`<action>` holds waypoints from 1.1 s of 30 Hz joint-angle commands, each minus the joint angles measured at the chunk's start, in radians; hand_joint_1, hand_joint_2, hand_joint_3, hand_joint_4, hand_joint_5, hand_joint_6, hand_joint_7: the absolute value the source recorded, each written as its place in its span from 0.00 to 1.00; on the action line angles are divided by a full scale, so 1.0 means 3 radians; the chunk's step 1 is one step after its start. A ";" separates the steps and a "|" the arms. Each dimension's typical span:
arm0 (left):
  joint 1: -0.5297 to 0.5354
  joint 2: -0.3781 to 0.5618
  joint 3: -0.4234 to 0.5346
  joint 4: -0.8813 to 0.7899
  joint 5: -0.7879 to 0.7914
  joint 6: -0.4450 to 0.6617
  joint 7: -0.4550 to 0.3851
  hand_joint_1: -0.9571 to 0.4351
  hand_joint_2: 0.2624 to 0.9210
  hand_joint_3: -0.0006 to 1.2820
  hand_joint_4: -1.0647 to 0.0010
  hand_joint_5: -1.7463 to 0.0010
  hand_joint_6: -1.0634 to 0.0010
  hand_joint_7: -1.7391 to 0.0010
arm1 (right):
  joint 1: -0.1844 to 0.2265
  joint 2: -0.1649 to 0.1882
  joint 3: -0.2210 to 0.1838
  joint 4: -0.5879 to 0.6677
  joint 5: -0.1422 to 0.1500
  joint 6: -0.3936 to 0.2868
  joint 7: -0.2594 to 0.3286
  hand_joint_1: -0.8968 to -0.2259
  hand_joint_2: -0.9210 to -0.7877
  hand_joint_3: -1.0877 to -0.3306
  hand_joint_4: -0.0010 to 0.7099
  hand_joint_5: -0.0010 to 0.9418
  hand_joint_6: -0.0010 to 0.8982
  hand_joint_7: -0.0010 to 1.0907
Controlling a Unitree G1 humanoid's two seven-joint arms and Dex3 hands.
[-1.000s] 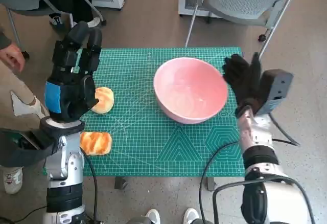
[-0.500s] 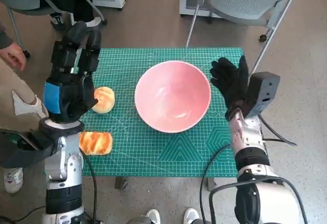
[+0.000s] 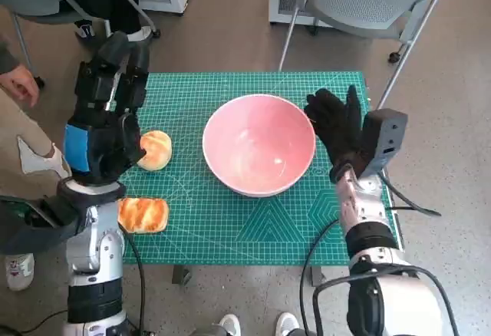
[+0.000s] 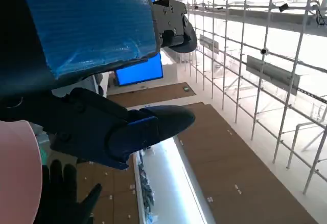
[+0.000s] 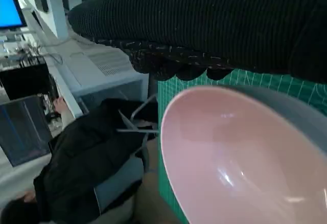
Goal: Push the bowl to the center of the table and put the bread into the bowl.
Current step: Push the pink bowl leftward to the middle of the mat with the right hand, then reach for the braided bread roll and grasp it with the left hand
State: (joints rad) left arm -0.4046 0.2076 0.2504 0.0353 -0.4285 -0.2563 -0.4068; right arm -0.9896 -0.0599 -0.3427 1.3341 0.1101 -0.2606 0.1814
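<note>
**Bowl pushed toward mat centre, breads not yet touched**

Since a second ago the pink bowl (image 3: 259, 145) has slid left from the right half of the green mat (image 3: 253, 221) to about its middle, and the right hand (image 3: 335, 123) has followed it in. Nearest the robot: flat glazed bread (image 3: 143, 214) on the mat's near left edge, on the bench. Farther in, round bread roll (image 3: 156, 149) left of the bowl, apart from it. Left hand (image 3: 106, 117) is raised above the mat's left side, just beside the roll in the head view, fingers extended and apart, holding nothing. Right hand is against or just beside the bowl's right rim, fingers spread upright, gripping nothing; contact cannot be told. Bowl is upright and holds nothing. Beyond the bench: chair legs, floor, and a person's hand (image 3: 17, 85) at far left.
</note>
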 commanded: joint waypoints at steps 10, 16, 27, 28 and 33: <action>0.0042 0.0021 -0.0010 -0.0027 0.0042 -0.0011 0.0008 0.25 1.00 0.53 0.92 1.00 1.00 0.70 | -0.0029 0.0001 -0.0018 0.0024 0.0010 0.0010 0.0094 0.35 0.00 0.24 0.15 0.00 0.18 0.08; 0.0076 0.0033 0.0003 -0.0065 0.0050 -0.0016 0.0020 0.26 1.00 0.54 0.92 1.00 1.00 0.70 | -0.0117 -0.0086 -0.0062 -0.0035 0.0067 -0.0129 0.0213 0.34 0.00 0.24 0.17 0.01 0.20 0.08; 0.0147 0.0052 0.0026 -0.0147 0.0082 -0.0040 0.0032 0.26 1.00 0.55 0.93 1.00 1.00 0.71 | -0.0156 -0.0137 -0.0102 -0.0276 0.0231 -0.0873 0.0705 0.35 0.00 0.17 0.16 0.00 0.18 0.08; 0.0152 0.0052 0.0025 -0.0158 0.0087 -0.0040 0.0035 0.26 1.00 0.56 0.93 1.00 1.00 0.71 | -0.0151 -0.0131 -0.0104 -0.0298 0.0251 -0.0935 0.0749 0.34 0.00 0.16 0.16 0.00 0.18 0.08; 0.0194 0.0059 0.0019 -0.0236 0.0148 -0.0054 0.0074 0.26 1.00 0.56 0.94 1.00 1.00 0.71 | -0.0083 -0.0064 -0.0096 -0.0478 0.0385 -0.1297 0.1064 0.33 0.00 0.16 0.17 0.00 0.18 0.08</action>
State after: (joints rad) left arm -0.3608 0.2120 0.2529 -0.0031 -0.3976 -0.2575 -0.3902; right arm -1.0458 -0.0997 -0.3714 1.2127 0.1982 -0.6035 0.4437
